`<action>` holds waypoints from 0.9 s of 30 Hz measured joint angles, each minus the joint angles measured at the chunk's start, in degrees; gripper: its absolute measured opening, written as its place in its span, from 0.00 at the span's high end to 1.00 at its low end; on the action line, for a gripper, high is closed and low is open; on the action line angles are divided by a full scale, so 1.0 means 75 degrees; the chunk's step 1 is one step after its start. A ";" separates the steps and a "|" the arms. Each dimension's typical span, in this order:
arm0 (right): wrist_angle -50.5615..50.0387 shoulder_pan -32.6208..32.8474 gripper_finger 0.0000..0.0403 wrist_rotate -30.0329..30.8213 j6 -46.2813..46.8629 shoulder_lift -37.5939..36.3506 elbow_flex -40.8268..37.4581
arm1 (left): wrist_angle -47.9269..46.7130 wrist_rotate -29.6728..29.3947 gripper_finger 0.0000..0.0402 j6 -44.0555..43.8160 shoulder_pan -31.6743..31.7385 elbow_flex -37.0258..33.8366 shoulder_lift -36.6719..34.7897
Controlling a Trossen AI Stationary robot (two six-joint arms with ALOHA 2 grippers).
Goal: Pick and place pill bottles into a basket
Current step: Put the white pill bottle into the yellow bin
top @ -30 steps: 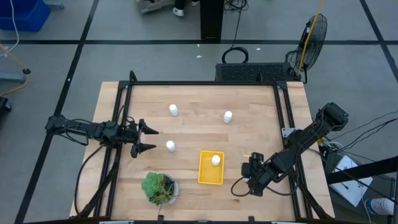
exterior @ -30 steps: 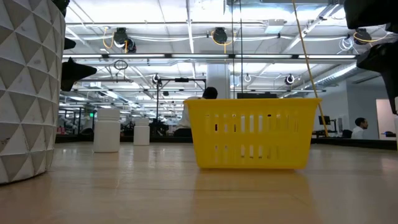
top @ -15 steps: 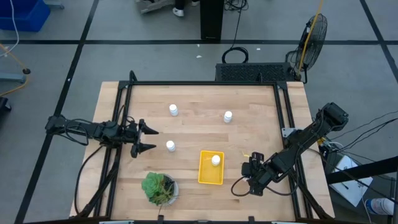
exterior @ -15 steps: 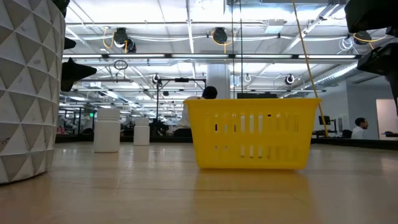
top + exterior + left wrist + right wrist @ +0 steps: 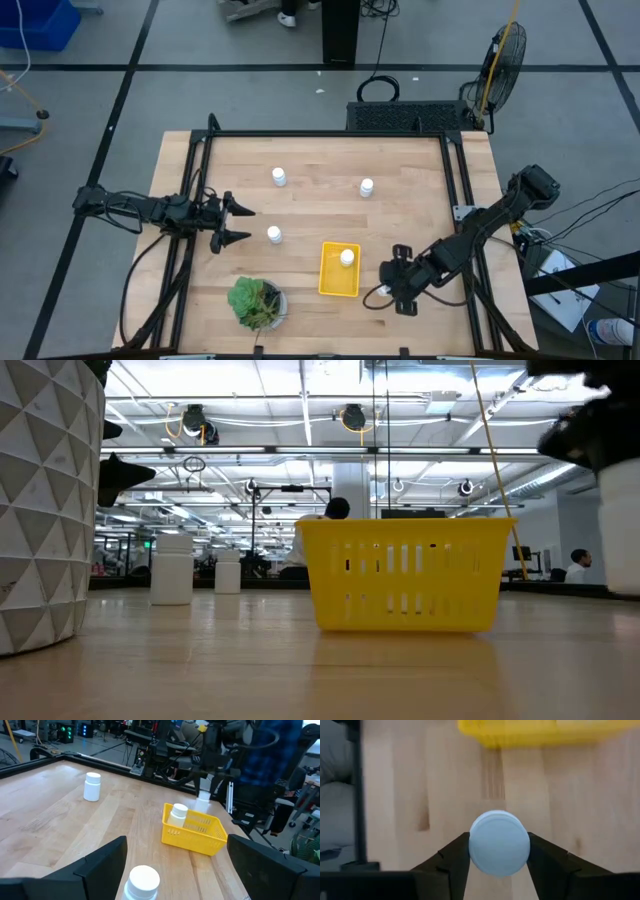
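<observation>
Right pincer: the right pincer is near the bench's front edge, toward the right side, just beside the right side of the basket; its two dark fingers are clamped on the sides of a pill bottle, seen cap-on in the right wrist view, above bare wood with the yellow basket rim close ahead.
Left pincer: the left pincer waits near the bench's left edge, about halfway along it, fingers spread apart and holding nothing.
Basket: the yellow tray sits near the front edge, roughly mid-width, with one white bottle in basket standing upright inside it.
Loose bottles: the nearest bottle stands just ahead of the left pincer; the rear left bottle and the rear right bottle stand well apart from it, toward the back half of the bench.
Potted plant: the potted plant stands near the front left corner, left of the basket and apart from it.
</observation>
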 joint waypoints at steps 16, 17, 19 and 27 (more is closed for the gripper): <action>-0.0434 -0.1645 0.61 -0.0677 -0.3346 0.0005 0.1685 | 0.0000 0.0000 0.14 0.0077 0.0001 0.0000 0.0001; -0.0388 -0.1767 0.61 -0.0772 -0.3503 0.0028 0.1685 | 0.0000 0.0000 0.14 0.0094 0.0001 0.0000 0.0003; -0.0205 -0.1975 0.62 -0.0814 -0.3788 0.0062 0.1685 | 0.0000 0.0000 0.14 0.0130 0.0001 0.0000 0.0003; 0.0417 -0.2366 0.61 -0.1605 -0.4339 0.0601 0.1685 | 0.0000 0.0003 0.14 0.0154 0.0000 0.0000 0.0000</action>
